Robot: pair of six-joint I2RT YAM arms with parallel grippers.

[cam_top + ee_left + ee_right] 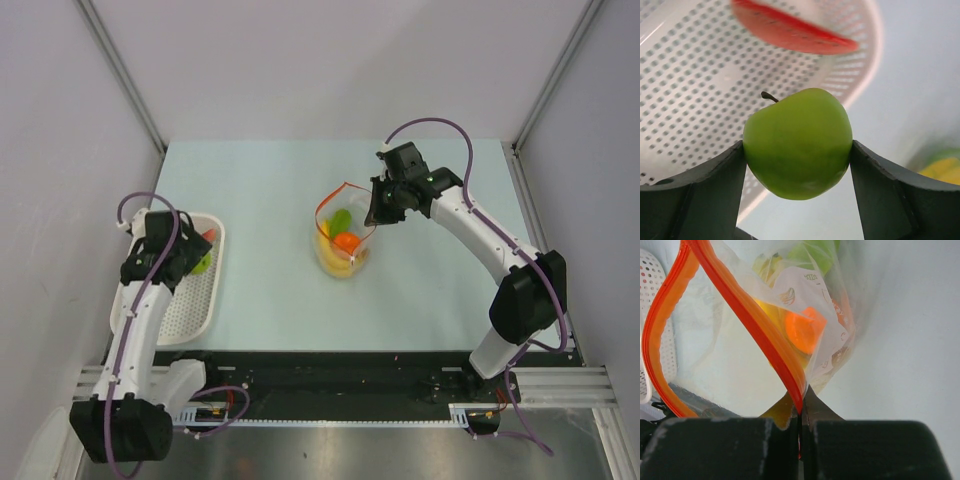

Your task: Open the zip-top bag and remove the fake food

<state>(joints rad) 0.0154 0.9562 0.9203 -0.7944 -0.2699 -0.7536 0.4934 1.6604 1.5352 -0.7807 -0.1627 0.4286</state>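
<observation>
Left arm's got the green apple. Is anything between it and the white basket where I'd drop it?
Nothing visible does. The green apple, held in the left fingers, hangs near the white basket's rim with only air beneath. A red slice lies farther back in the basket, off the drop path.

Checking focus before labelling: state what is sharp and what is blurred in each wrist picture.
Left wrist: green apple sharp, red slice in the basket blurred. Right wrist: the bag's red strip sharp, sheen on the plastic veiling the food.
</observation>
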